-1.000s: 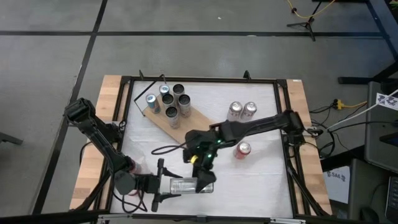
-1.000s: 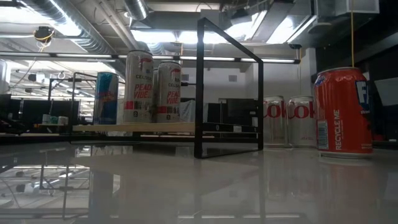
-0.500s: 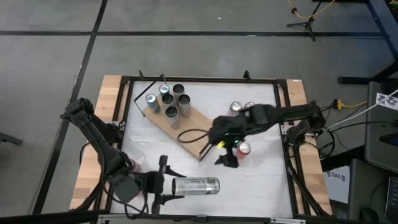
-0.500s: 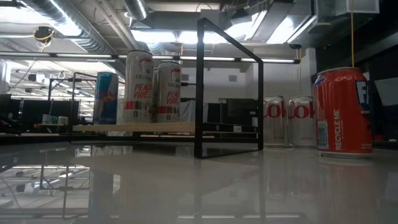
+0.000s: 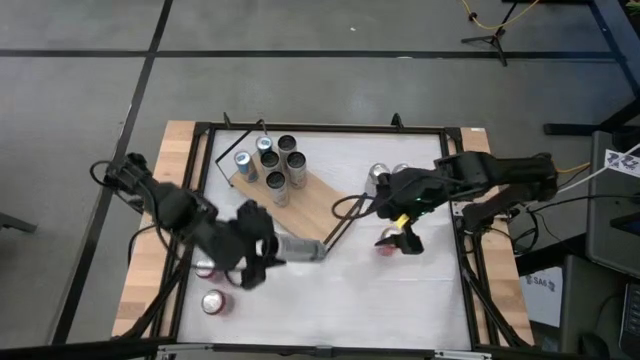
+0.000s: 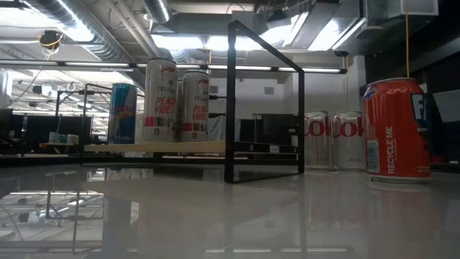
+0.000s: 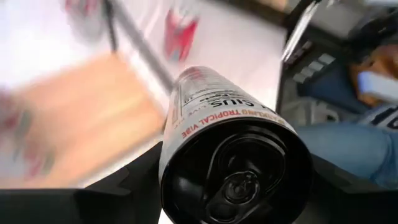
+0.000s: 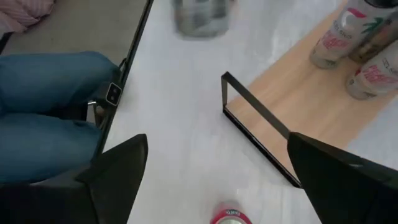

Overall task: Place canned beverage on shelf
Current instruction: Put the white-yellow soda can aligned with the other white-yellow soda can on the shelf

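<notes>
A silver can (image 5: 302,248) hangs above the table's middle, close to the near end of the shelf, with my left gripper (image 5: 262,250) shut on it. The shelf (image 5: 312,205) is a light wooden board in a thin black frame. It lies slantwise at the far left and carries several upright cans (image 5: 272,160). The low view shows those cans (image 6: 169,101) standing on the board. My right gripper (image 5: 398,238) is open, right of the shelf and above a red can (image 8: 229,215). Neither gripper shows in the low view. My left gripper pinches the silver can's round wall (image 7: 169,163) between its two fingers, one on each side, near the tab end (image 7: 239,183). The fingers lie along the can and slant down from the table's left. The can is lifted clear, its other end toward the shelf.
Two silver cans (image 5: 388,175) stand at the far right, and two red cans (image 5: 212,301) stand at the near left. A person's legs in jeans (image 8: 50,124) show beside the table. Bare white tabletop (image 5: 360,300) lies along the near side.
My left gripper already held the silver can well above the table near the front edge, and has raised it further. It has carried the can up and toward the shelf, turning as it went. My right gripper has drawn back from that can toward the table's right side and has risen, staying open.
</notes>
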